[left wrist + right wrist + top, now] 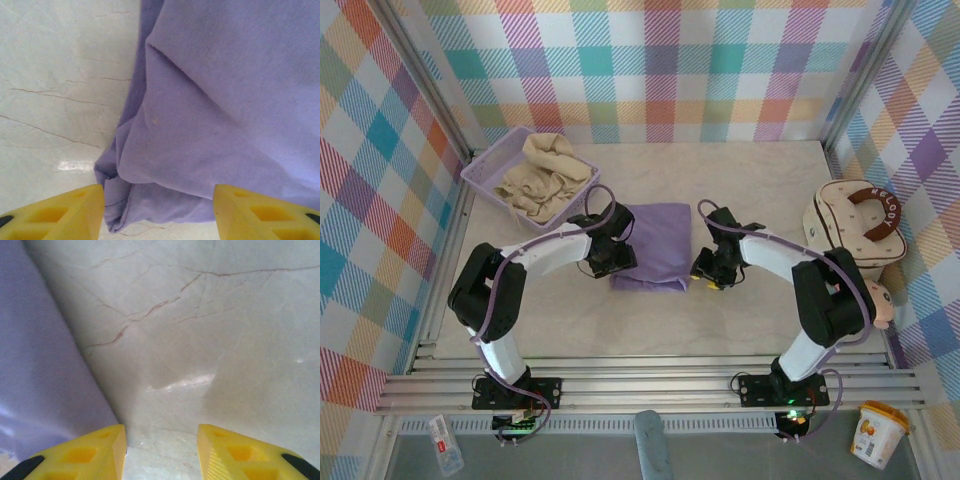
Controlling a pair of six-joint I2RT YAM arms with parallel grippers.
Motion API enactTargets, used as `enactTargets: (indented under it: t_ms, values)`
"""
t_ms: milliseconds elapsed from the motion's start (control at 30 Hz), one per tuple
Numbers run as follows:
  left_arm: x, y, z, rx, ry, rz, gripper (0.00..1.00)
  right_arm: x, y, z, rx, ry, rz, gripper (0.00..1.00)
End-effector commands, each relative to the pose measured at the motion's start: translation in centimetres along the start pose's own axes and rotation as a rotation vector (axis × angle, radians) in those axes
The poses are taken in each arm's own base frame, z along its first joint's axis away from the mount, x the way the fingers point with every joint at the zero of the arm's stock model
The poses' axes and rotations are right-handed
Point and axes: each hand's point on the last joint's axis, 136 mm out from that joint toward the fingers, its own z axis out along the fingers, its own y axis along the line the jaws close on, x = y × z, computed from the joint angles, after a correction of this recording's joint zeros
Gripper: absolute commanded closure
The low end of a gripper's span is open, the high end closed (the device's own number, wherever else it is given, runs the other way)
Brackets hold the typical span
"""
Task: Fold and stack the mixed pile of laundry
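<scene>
The lavender-purple T-shirt [655, 245] lies folded into a rectangle at the table's centre. The cream-beige shirt [545, 175] sits crumpled in the basket at the back left. My left gripper [610, 256] hovers over the purple shirt's near-left corner. In the left wrist view it [159, 212] is open, its yellow fingers [65, 212] straddling the bunched corner of the shirt [225, 100] without pinching it. My right gripper [706, 268] is just right of the shirt. In the right wrist view it [161, 447] stands open over bare table, with the shirt's right edge [40, 365] beside its left finger.
The lavender mesh basket [485, 172] stands at the back left. A cream padded bag [855, 228] with a brown handle rests at the right wall. An orange-labelled cup [875, 432] sits off the table at the front right. The marble tabletop [750, 175] stretches behind the shirt.
</scene>
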Motion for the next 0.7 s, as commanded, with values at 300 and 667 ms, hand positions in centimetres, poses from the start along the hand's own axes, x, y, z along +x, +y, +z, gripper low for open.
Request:
enactTargets:
  t_ms: [300, 667]
  values:
    - [-0.3, 1.1, 2.3, -0.058, -0.027, 0.026, 0.79, 2.0, 5.1, -1.2, -0.075, 0.013, -0.136, 0.53]
    - [-0.3, 1.0, -0.1, -0.047, -0.041, 0.011, 1.00, 0.9, 4.0, 0.5, 0.015, -0.002, -0.099, 1.00]
